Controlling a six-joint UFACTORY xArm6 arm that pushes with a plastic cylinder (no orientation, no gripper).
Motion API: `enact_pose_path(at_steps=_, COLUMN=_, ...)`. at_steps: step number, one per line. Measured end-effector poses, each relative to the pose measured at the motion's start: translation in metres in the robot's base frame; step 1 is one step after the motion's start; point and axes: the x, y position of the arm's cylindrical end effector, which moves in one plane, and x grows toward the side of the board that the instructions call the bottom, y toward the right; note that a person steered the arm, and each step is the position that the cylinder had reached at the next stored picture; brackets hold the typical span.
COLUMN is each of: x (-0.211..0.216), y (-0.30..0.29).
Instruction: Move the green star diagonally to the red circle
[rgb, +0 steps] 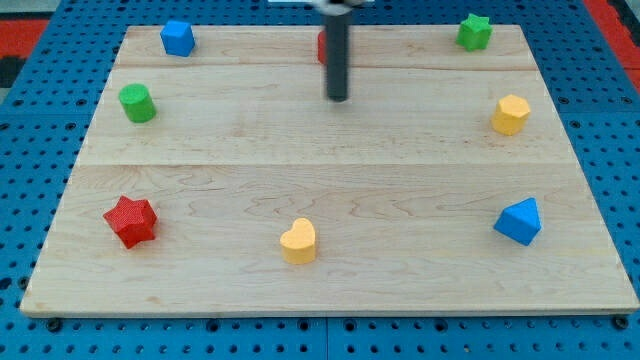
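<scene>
Camera view showed my tip (338, 98) mid-counter (330, 260), hiding most of a red block (322, 46); green star (474, 32) sat far right, untouched. No fingers existed.

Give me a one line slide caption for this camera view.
My tip hovers beside a red block, far from the green star.

A: Any readable text, labels or numbers in this view?
B: None. Blocks are plain coloured, counter (330, 270) is bare wood grain, no brand marks or digits anywhere.
A: Signs around it?
B: Nothing legible.
</scene>
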Motion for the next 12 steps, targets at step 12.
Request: enact_pose_path(at_steps=12, x=-0.121, y=-0.037)
